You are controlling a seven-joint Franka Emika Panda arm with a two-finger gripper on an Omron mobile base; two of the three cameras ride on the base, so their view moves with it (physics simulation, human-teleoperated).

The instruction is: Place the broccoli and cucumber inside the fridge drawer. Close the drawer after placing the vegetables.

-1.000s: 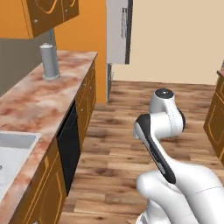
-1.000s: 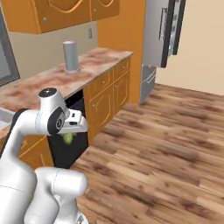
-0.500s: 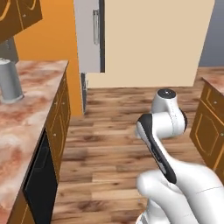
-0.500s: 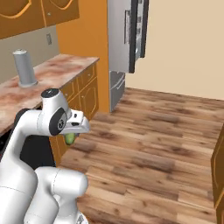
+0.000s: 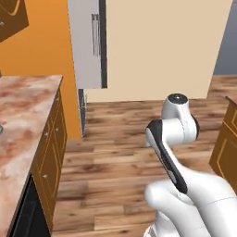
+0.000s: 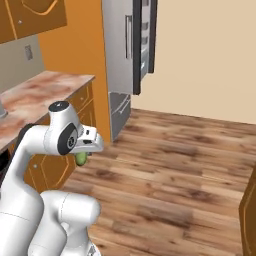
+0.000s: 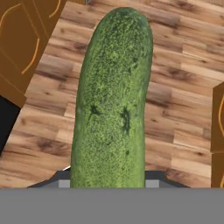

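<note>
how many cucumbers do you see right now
1. The cucumber is clamped in the gripper, carried above the wood floor. Others may be out of sight.

Even, diffuse rendered lighting without glare; soft highlights on the fridge door; faint shadows; the close cucumber appears slightly pixelated.

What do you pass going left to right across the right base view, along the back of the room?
Marble counter → orange side panel → steel fridge → beige wall. Nearer the camera, the gripper holds the cucumber in front of the counter cabinets.
</note>
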